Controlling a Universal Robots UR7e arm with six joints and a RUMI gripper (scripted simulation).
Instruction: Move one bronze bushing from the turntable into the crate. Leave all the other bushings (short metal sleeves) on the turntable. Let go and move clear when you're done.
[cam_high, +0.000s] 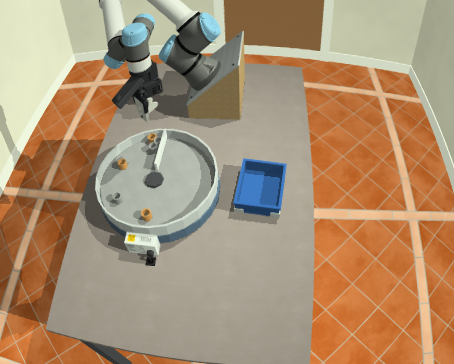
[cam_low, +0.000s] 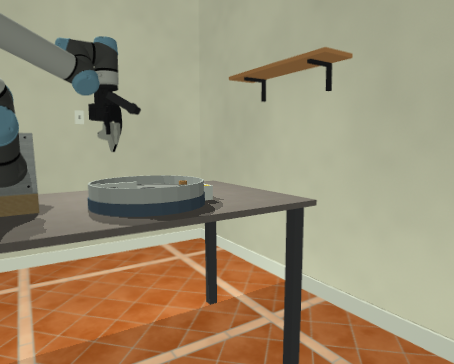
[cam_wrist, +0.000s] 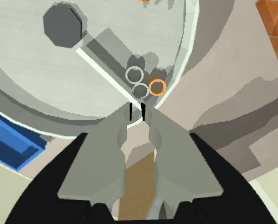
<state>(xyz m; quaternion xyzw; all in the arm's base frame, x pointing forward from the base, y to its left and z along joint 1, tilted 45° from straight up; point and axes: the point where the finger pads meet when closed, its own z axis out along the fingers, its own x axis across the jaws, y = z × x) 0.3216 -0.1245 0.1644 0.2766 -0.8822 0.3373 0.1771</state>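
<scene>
Turntable (cam_high: 207, 205) sits toward table's left edge; crate (cam_high: 260, 186) lies beside it toward right edge. Gripper (cam_high: 145, 111), nearly closed and empty, hovers high over back-left area. Nearest bronze bushing (cam_high: 151, 136) stands upright just inside back rim, below and slightly forward

Open air above turntable (cam_high: 202, 210); upright divider (cam_high: 160, 148) and raised rim around the bushings (cam_high: 121, 163).
</scene>
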